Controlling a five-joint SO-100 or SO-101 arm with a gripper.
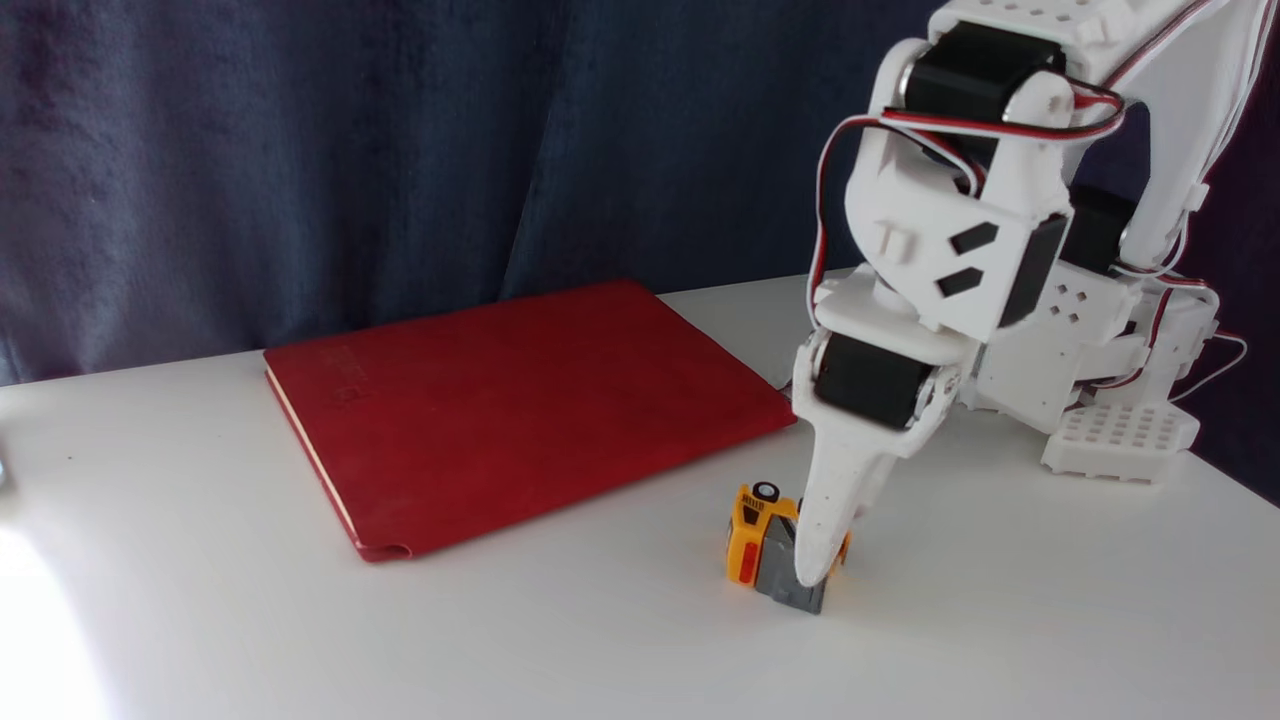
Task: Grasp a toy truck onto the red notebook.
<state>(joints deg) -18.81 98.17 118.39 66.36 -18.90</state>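
Observation:
The toy truck (pixel 752 540), tiny and yellow-orange with a grey panel, sits tipped up on the white table (pixel 600 640), just off the near right corner of the red notebook (pixel 520 405). The notebook lies flat and bare, with cream page edges along its left side. My white gripper (pixel 815 570) points straight down onto the truck. One finger (pixel 830 520) covers the truck's right part and the other is hidden behind it. The jaws are partly open at the truck, whose lower edge still touches the table.
The arm's white base (pixel 1120 430) stands at the right rear of the table with red, black and white cables. A dark blue curtain (pixel 350 150) hangs behind. Bright glare falls on the table's front left.

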